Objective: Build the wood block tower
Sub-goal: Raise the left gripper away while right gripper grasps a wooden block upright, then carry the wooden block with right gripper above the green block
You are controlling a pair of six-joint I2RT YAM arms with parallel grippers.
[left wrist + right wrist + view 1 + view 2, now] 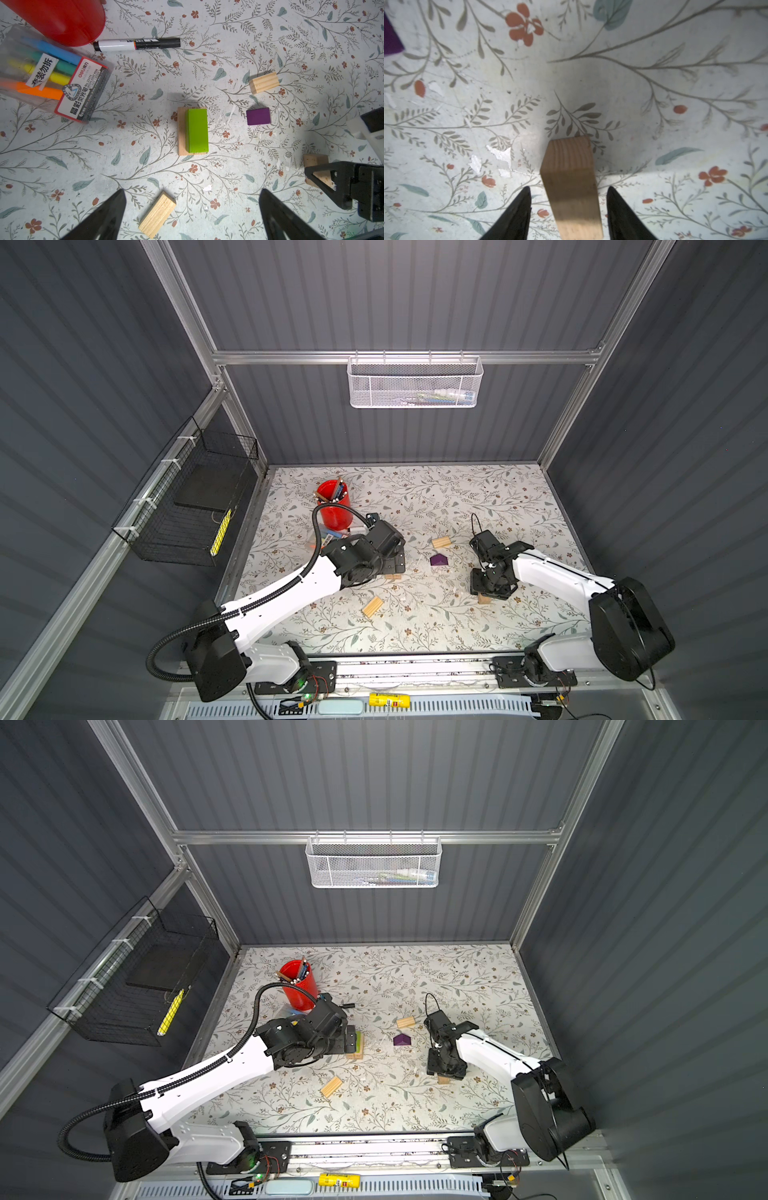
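Off to the outer side of the left claw (192, 192), outside the building spot: red pen cup (332, 506), packet of highlighters (52, 76) and a loose black-and-white marker (137, 44), none needed for the build. Spread to full width and empty, poised just short of the started tower (197, 143): lime-green block (197, 124) laid lengthwise on a pale wood brick (181, 133), shifted toward one long edge. Probably held off so as not to nudge the stack, yet near enough to steady it. Almost between that claw's fingertips (108, 218), flat on the floral table cover (311, 41): a spare plain brick (157, 214), within easy reach as a later layer. Beyond the tower, toward the right claw (569, 187): grooved brick (264, 82) and purple house-shaped block (258, 116), near each other but not touching, the purple one likely saved for the top. Low over a smooth pale brick (569, 162), jaws half-spread on either side of it with a sliver of gap showing at each fingertip, not yet pinching; apparently squared up for a clean lift onto the green layer. Hard to tell whether standing on end or lying flat.
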